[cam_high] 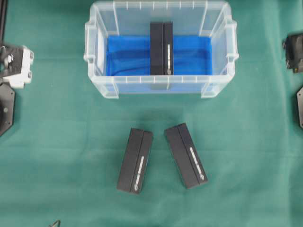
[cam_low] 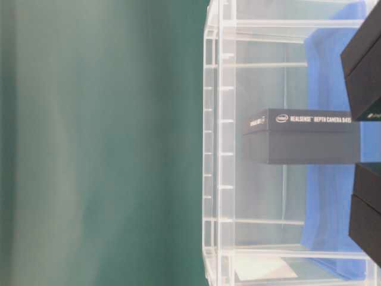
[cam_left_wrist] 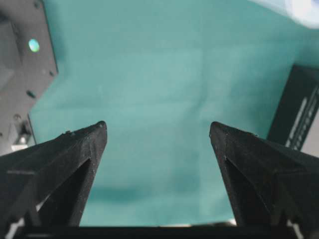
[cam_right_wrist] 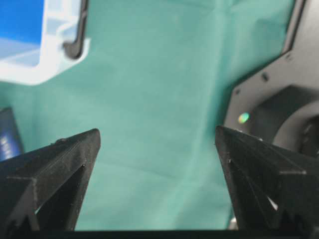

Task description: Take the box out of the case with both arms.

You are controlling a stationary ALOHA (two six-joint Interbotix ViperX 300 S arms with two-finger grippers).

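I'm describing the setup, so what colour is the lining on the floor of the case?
Bright blue lining, best seen in the overhead view through the clear case.

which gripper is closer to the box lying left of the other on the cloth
Left. The left gripper hangs open over bare cloth with that box at its view's right edge. The right gripper, also open, is beyond the other box, farther away.

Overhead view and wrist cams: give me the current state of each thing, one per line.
Case: upright on the cloth, no lid.
Box in case: on edge on the blue lining, not gripped.
Left box: out on the cloth, angled.
Right box: out on the cloth, angled, apart from the left box.
Left tool: open, empty.
Right tool: open, empty.
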